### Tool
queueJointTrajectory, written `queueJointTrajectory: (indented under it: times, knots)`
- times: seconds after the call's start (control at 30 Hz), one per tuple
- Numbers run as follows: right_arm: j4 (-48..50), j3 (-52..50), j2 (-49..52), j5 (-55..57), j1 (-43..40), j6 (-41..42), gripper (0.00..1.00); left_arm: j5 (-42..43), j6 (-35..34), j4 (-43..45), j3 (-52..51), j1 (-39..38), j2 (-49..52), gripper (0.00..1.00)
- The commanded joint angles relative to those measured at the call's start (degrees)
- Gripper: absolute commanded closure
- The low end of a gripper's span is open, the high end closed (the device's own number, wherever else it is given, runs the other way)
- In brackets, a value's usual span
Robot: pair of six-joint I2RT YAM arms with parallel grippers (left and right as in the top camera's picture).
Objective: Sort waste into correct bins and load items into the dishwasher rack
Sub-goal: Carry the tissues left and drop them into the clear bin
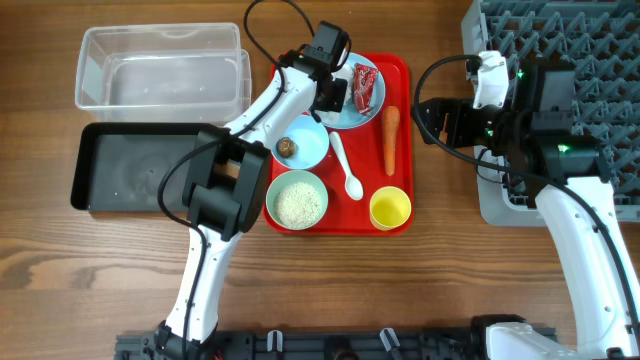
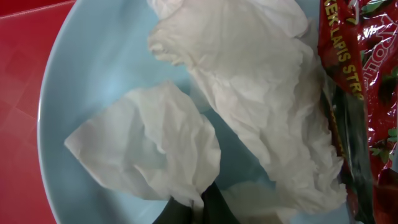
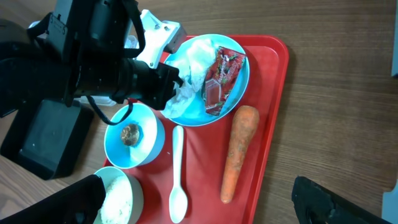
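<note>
My left gripper is shut on a fold of a crumpled white napkin lying on the pale blue plate. A second napkin and the red wrapper lie beside it. In the overhead view this gripper is over the plate at the back of the red tray. My right gripper is open and empty just right of the tray. To its left lie the carrot and white spoon.
The blue bowl holds a brown lump. The mint bowl holds rice. A yellow cup stands at the tray's front right. The clear tub and black tray are at the left, the grey rack at the right.
</note>
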Motion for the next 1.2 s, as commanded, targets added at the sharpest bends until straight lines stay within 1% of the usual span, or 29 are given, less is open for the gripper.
queueJointTrajectory:
  times: [0.0, 0.27, 0.37, 0.43, 0.5, 0.63, 0.73, 0.87, 0.9, 0.93, 0.97, 1.0, 1.03, 1.07, 1.1, 1.17]
  knots:
    - [0.28, 1.38, 0.61, 0.94, -0.24, 0.76, 0.00, 0.46, 0.09, -0.17, 0.92, -0.15, -4.68, 0.96]
    - [0.31, 1.38, 0.61, 1.97, -0.24, 0.74, 0.00, 0.24, -0.44, -0.70, 1.05, 2.19, -17.57, 0.96]
    - [0.33, 1.38, 0.61, 2.21, -0.24, 0.72, 0.00, -2.78, -3.15, -1.99, 1.05, 4.83, -21.70, 0.96]
    - [0.33, 1.38, 0.61, 2.47, -0.24, 0.72, 0.00, -4.20, -3.39, -3.61, 1.05, 7.21, -23.17, 0.96]
    - [0.33, 1.38, 0.61, 3.02, -0.24, 0.72, 0.00, -4.50, -3.41, -5.77, 1.05, 10.08, -23.69, 0.96]
    - [0.33, 1.38, 0.61, 3.48, -0.24, 0.72, 0.00, -4.48, -7.02, -11.76, 1.01, 16.76, -22.80, 0.96]
    - [0.55, 1.38, 0.61, 3.48, -0.24, 0.74, 0.00, -4.44, -7.93, -13.73, 1.01, 20.63, -21.20, 0.96]
    - [0.94, 1.38, 0.61, 3.48, -0.24, 0.74, 0.00, -4.46, -7.85, -13.90, 0.96, 23.26, -18.29, 0.88]
    - [0.94, 1.38, 0.61, 3.48, -0.24, 0.76, 0.00, -4.48, -7.65, -13.90, 0.96, 23.58, -17.55, 0.83]
    - [0.90, 1.38, 0.61, 3.48, -0.24, 0.76, 0.00, -4.46, -7.67, -13.86, 0.96, 23.85, -16.65, 0.71]
    - [0.83, 1.38, 0.61, 3.45, -0.24, 0.76, 0.00, -4.48, -7.67, -13.84, 0.96, 23.96, -16.06, 0.52]
    - [0.70, 1.38, 0.61, 3.48, -0.24, 0.76, 0.00, -4.48, -7.65, -13.84, 0.96, 23.98, -15.32, 0.37]
    - [0.55, 1.38, 0.61, 3.45, -0.22, 0.76, 0.00, -4.48, -7.65, -13.86, 0.96, 23.98, -14.95, 0.18]
    - [0.44, 1.38, 0.61, 3.45, -0.22, 0.79, 0.00, -4.48, -7.67, -13.86, 0.96, 23.98, -14.45, 0.04]
    - [0.24, 1.38, 0.61, 3.45, -0.22, 0.79, 0.00, -4.48, -7.67, -13.90, 0.96, 23.98, -14.25, 0.00]
    - [0.04, 1.38, 0.61, 3.45, -0.22, 0.79, 0.00, -4.48, -7.69, -13.84, 0.96, 23.98, -14.01, 0.00]
